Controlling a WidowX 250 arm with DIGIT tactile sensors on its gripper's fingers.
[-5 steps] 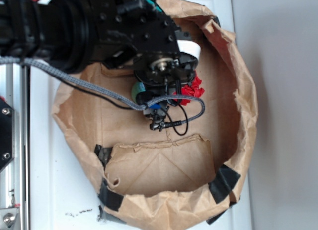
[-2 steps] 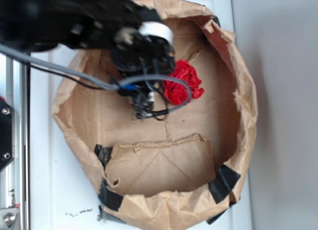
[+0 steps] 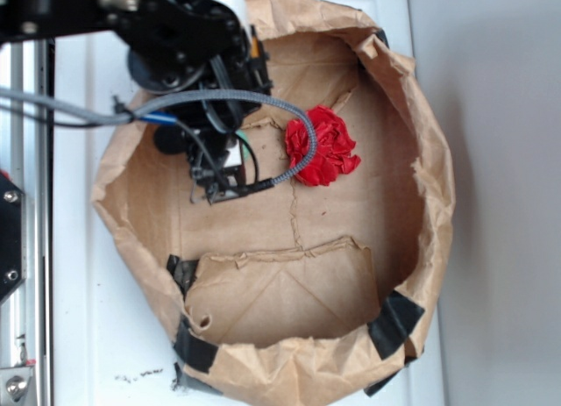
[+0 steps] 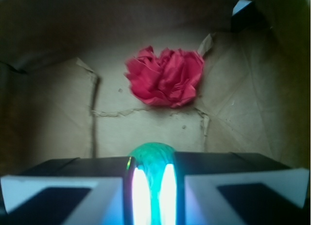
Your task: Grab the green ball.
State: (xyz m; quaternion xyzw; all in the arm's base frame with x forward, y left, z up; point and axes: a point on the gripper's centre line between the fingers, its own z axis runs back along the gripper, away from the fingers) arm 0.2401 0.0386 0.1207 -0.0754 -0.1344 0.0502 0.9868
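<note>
One small mint-green ball (image 4: 151, 159) sits wedged between the two fingers of the black gripper (image 4: 151, 186) in the wrist view, at the bottom centre of the picture. Only its rounded top shows above the finger blocks; the rest runs down between them, lit bright along two pale vertical streaks. The fingers (image 4: 63, 191) are closed in on the ball from both sides, pinching it, with their pale pads pressed against it.

From the exterior view only a sliver of the ball can be made out: the black arm and gripper (image 3: 215, 174) cover the rest, with the wrist over the upper left part of the brown paper bag (image 3: 434, 187). A grey braided cable (image 3: 219, 99) loops from the left edge across the gripper and curves down toward the right, ending near thin black wires.

Just beyond the gripper in the wrist view, apart from it, lies a red ruffled flower-like paper wad (image 4: 165, 78) on the crumpled brown paper floor. In the exterior view the same red wad (image 3: 322, 146) rests to the right of the gripper, with the cable's curve passing over its left edge.

The bag's torn walls stand up all round as a rough ring, held at the lower corners by strips of black tape (image 3: 396, 323). It sits on a white surface (image 3: 88, 318), beside a metal rail (image 3: 22, 336) along the left edge.
</note>
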